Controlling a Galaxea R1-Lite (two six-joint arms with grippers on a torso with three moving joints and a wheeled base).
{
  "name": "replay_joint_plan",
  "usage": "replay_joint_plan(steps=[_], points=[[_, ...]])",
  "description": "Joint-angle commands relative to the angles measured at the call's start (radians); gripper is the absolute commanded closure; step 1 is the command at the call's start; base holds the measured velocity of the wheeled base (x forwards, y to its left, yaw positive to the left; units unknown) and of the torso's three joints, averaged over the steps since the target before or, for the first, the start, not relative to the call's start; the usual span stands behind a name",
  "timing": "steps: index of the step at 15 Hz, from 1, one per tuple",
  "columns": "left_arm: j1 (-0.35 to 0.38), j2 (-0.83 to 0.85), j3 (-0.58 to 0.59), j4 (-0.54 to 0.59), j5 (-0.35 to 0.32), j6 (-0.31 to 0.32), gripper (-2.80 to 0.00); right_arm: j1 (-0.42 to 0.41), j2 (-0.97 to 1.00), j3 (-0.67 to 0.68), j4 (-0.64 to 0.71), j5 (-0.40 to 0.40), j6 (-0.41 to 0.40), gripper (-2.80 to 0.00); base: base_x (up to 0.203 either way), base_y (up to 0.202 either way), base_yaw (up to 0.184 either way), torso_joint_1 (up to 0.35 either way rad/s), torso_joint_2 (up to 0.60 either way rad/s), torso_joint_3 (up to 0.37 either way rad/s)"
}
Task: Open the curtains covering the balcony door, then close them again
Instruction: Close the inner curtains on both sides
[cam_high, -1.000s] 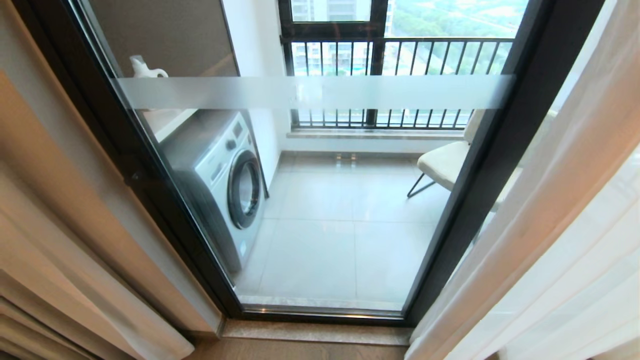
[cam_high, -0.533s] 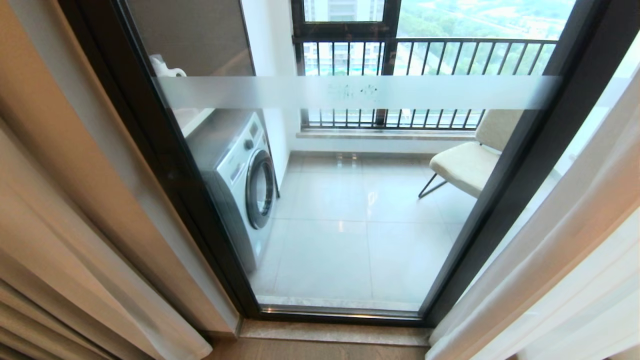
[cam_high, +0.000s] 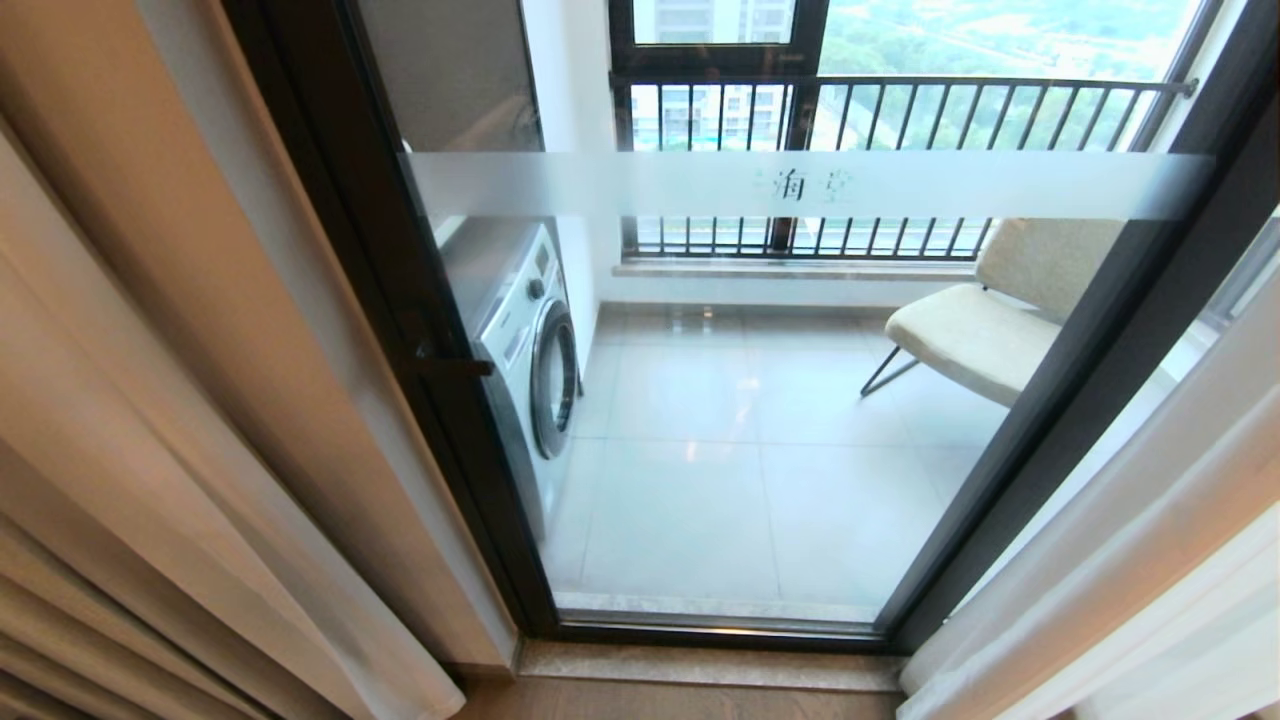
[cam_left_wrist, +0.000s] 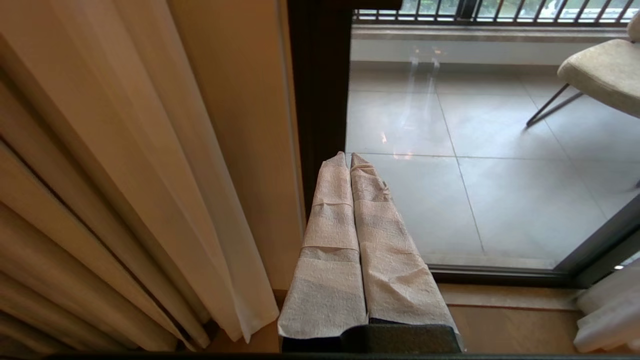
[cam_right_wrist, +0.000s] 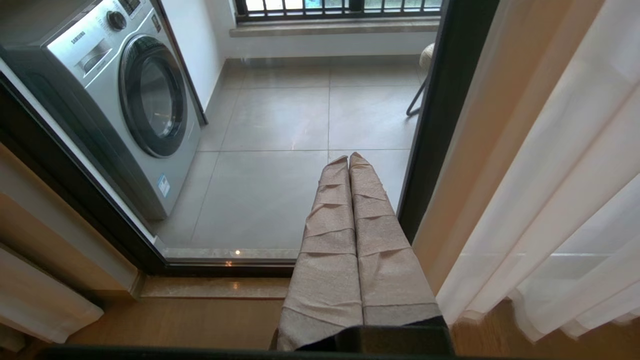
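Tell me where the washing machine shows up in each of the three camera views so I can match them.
Head view: the washing machine stands behind the glass at centre left, next to the black door frame.
Left wrist view: not in it.
Right wrist view: the washing machine fills the upper left, behind the glass.
Shared landmark: the cream chair on the balcony, at upper right in the left wrist view; only its edge shows in the right wrist view.
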Motion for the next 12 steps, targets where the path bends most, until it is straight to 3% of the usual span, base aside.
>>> replay_joint_plan(steps=[1,6,12], points=[[0.000,0.000,0.000,-0.001,0.000,-0.001,0.00,0.000,0.000,0.000,-0.001,0.000,0.000,0.00,0.000,0.194,0.000,0.007,0.01,-0.002],[0.000,0.000,0.000,-0.001,0.000,-0.001,0.00,0.000,0.000,0.000,-0.001,0.000,0.000,0.00,0.000,0.162,0.001,0.002,0.00,0.001],[0.000,0.000,0.000,-0.001,0.002,-0.001,0.00,0.000,0.000,0.000,-0.001,0.000,0.000,0.00,0.000,0.000,0.000,0.000,0.00,0.000]])
